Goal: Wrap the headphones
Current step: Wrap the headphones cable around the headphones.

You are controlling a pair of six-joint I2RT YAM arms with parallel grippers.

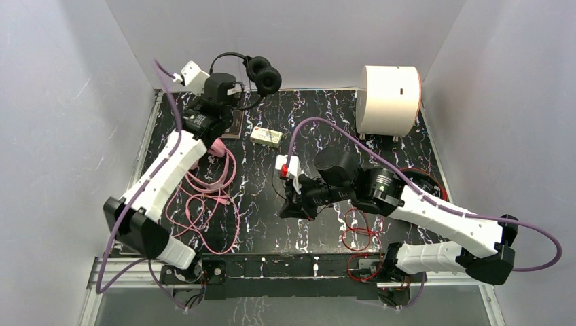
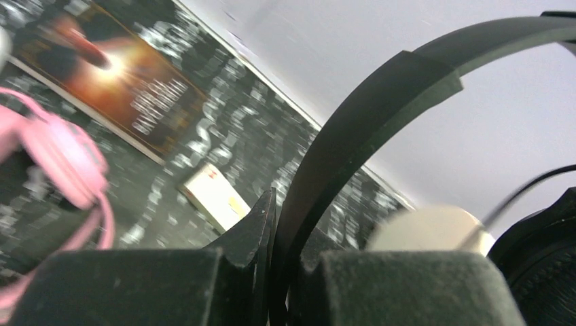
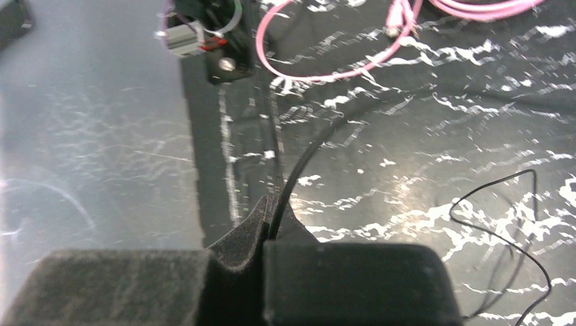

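Headphones first: where do we see the black pair [image 1: 263, 73]?

We see it lifted off the bench [image 1: 319, 115] at the far left corner. Our left gripper [image 2: 275, 224] is clamped tight on its headband [image 2: 353, 129], and the ear cups hang to the right of the gripper.

And our right gripper [image 3: 272, 217]?

We have it well above the middle of the bench, pinched closed on the thin black cable [image 3: 306, 159]. The cable runs out from between the fingers, and another stretch of it curls on the bench nearby.

Where are the other two sets?

The pink headset [image 1: 217, 146] lies on the bench just beside our left arm, its pink cable [image 1: 207, 197] in loose loops toward the near edge. The red headset [image 1: 428, 180] sits near the right side, half hidden by our right arm, with its red cable [image 1: 356, 231] coiled near the front.

Anything else on the bench?

A cream drum [image 1: 387, 98] stands at the far right, and a small box [image 1: 266, 136] lies between it and the left gripper.
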